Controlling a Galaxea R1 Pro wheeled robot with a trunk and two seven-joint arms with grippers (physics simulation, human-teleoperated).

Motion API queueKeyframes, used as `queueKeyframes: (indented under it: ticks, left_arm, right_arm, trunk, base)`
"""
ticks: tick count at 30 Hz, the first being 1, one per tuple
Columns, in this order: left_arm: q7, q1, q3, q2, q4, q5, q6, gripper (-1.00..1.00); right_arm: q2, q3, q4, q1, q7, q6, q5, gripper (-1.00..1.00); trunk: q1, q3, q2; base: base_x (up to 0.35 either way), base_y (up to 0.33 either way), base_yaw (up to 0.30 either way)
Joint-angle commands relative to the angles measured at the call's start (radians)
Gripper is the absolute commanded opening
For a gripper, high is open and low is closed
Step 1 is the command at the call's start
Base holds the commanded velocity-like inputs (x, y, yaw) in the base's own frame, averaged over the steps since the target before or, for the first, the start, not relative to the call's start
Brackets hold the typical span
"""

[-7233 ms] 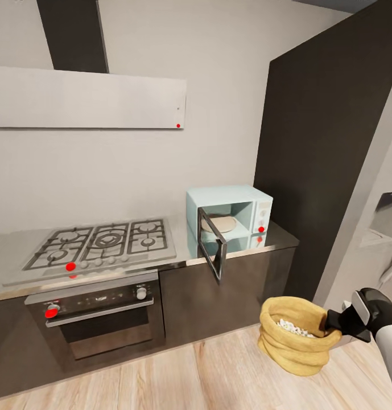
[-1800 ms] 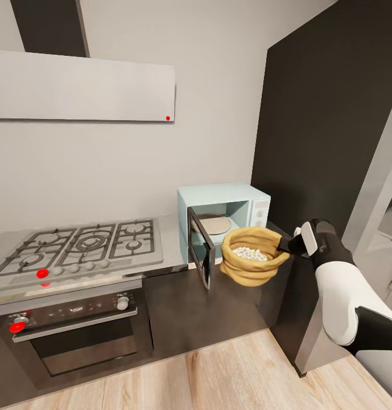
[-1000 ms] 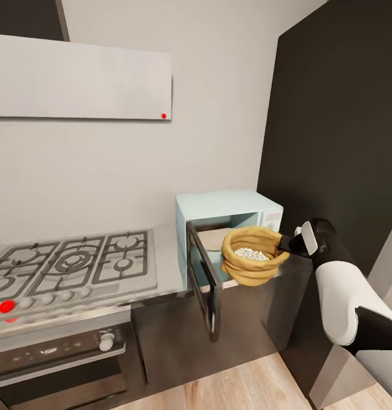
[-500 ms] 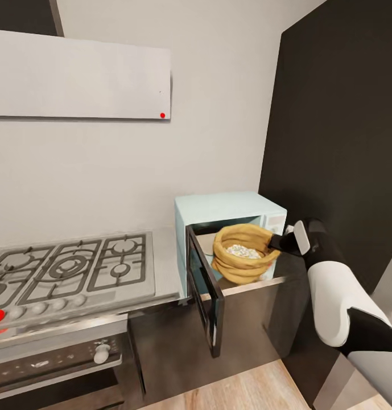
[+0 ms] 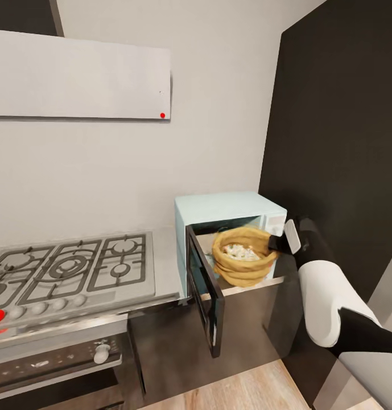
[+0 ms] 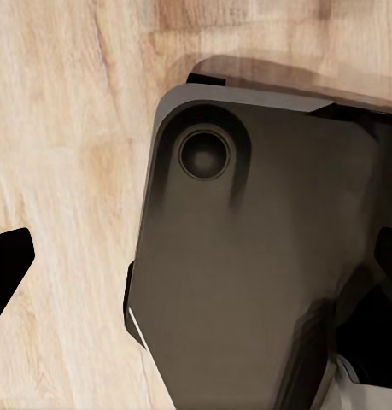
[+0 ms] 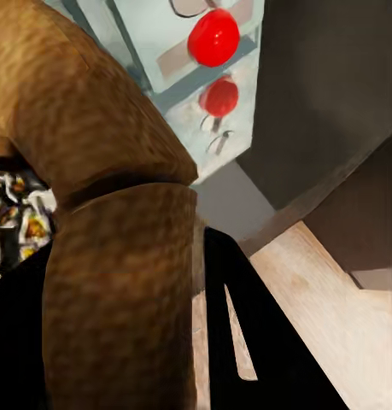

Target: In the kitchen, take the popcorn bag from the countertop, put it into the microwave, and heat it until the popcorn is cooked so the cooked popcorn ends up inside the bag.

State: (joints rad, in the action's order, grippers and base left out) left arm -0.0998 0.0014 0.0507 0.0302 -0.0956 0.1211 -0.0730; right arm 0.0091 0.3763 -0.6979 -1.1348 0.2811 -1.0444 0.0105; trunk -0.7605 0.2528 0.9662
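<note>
The right gripper (image 5: 273,244) is clamped on the rolled rim of the popcorn bag (image 5: 243,257), holding it in the open mouth of the microwave (image 5: 230,208); the bag sits partly inside the cavity, with its lower folds level with the front sill; whether it rests on the cavity floor or hangs just above cannot be told. The microwave door (image 5: 206,296) stands swung out toward the camera; the microwave stands on the countertop (image 5: 167,267) beside the hob (image 5: 70,267).

Judged progress: pickup and carry are done; insertion is under way; release, arm withdrawal, door closing and starting the heating remain. The popcorn (image 5: 240,251) shows as pale bits in the bag mouth, with some darker and yellowish specks in the right wrist view (image 7: 16,218); whether any is cooked cannot be told.

Limits of view: the bag hides the cavity floor and any turntable; the control panel is partly hidden behind the gripper, though the right wrist view shows its red light (image 7: 213,37). The left gripper's (image 6: 196,282) fingertips sit apart at opposite edges of the left wrist view, with nothing between them; a dark part of the robot (image 6: 255,256) and wooden floor (image 6: 67,111) lie beyond.
</note>
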Motion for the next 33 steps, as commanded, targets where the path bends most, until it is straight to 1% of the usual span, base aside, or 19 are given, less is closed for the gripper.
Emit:
queueKeyframes:
  ticks: [1, 3, 5, 7, 8, 9, 13, 16, 22, 24, 25, 26, 28, 30, 33]
  left_arm:
    - [0.000, 0.000, 0.004, 0.000, -0.001, 0.006, -0.002, 1.00]
    - [0.000, 0.000, 0.004, 0.000, -0.001, 0.006, -0.002, 1.00]
    - [0.000, 0.000, 0.004, 0.001, -0.001, 0.006, -0.002, 1.00]
    - [0.000, 0.000, 0.004, 0.001, -0.001, 0.006, -0.002, 1.00]
    - [0.000, 0.000, 0.004, 0.000, -0.001, 0.006, -0.002, 1.00]
    - [0.000, 0.000, 0.004, 0.000, -0.001, 0.006, -0.002, 1.00]
    - [0.000, 0.000, 0.004, 0.001, -0.001, 0.006, -0.002, 1.00]
    - [0.000, 0.000, 0.004, 0.000, -0.001, 0.006, -0.002, 1.00]
    - [0.000, 0.000, 0.004, 0.001, -0.001, 0.006, -0.002, 1.00]
    - [0.000, 0.000, 0.004, 0.001, -0.001, 0.006, -0.002, 1.00]
    - [0.000, 0.000, 0.005, 0.001, -0.001, 0.006, -0.002, 1.00]
    - [-0.001, 0.000, 0.005, 0.002, -0.001, 0.006, -0.002, 1.00]
    - [-0.001, 0.000, 0.005, 0.001, -0.001, 0.006, -0.002, 1.00]
    - [-0.001, 0.000, 0.004, 0.001, -0.001, 0.006, -0.002, 1.00]
    - [-0.001, 0.000, 0.004, 0.002, -0.001, 0.006, -0.002, 1.00]
  right_arm:
    - [0.001, 0.004, 0.010, -0.003, 0.012, -0.003, 0.017, -1.00]
    - [0.002, 0.004, 0.031, -0.015, 0.047, -0.003, 0.018, -1.00]
    - [0.009, 0.004, 0.072, -0.048, 0.093, -0.003, 0.021, -1.00]
    - [0.012, 0.006, 0.115, -0.085, 0.116, -0.003, 0.021, -1.00]
    - [0.013, 0.007, 0.140, -0.109, 0.124, -0.003, 0.022, -1.00]
    - [0.014, 0.009, 0.157, -0.147, 0.130, -0.003, 0.022, -1.00]
    - [0.013, 0.013, 0.161, -0.189, 0.138, -0.003, 0.023, -1.00]
    - [0.012, 0.014, 0.161, -0.194, 0.139, -0.003, 0.023, -1.00]
    - [0.019, 0.019, 0.162, -0.195, 0.139, -0.003, 0.023, -1.00]
    - [0.031, 0.021, 0.163, -0.195, 0.138, -0.003, 0.025, -1.00]
    - [0.033, 0.022, 0.175, -0.195, 0.138, -0.003, 0.025, -1.00]
    - [0.033, 0.027, 0.213, -0.195, 0.138, -0.001, 0.024, -1.00]
    - [0.033, 0.037, 0.262, -0.195, 0.138, 0.031, 0.023, -1.00]
    - [0.032, 0.040, 0.279, -0.195, 0.138, 0.052, 0.024, -1.00]
    - [0.031, 0.041, 0.284, -0.195, 0.138, 0.058, 0.025, -1.00]
  trunk:
    - [0.000, 0.001, 0.001]
    - [0.000, 0.001, 0.001]
    - [0.000, 0.001, 0.001]
    - [0.000, 0.001, 0.001]
    - [0.000, 0.001, 0.001]
    - [0.000, 0.001, 0.001]
    - [0.000, 0.001, 0.001]
    - [0.000, 0.001, 0.001]
    - [0.000, 0.001, 0.001]
    - [0.000, 0.001, 0.001]
    - [0.000, 0.001, 0.001]
    - [0.000, 0.001, 0.001]
    - [0.000, 0.001, 0.001]
    - [0.000, 0.001, 0.001]
    - [0.000, 0.001, 0.001]
  base:
    - [0.000, 0.000, 0.000]
    - [0.000, 0.000, 0.000]
    - [0.000, 0.000, 0.000]
    - [0.000, 0.000, 0.000]
    - [0.000, 0.000, 0.000]
    - [0.000, 0.000, 0.000]
    - [0.000, 0.000, 0.000]
    - [0.000, 0.000, 0.000]
    - [0.000, 0.000, 0.000]
    - [0.000, 0.000, 0.000]
    - [0.000, 0.000, 0.000]
    - [0.000, 0.000, 0.000]
    - [0.000, 0.000, 0.000]
    - [0.000, 0.000, 0.000]
    - [0.000, 0.000, 0.000]
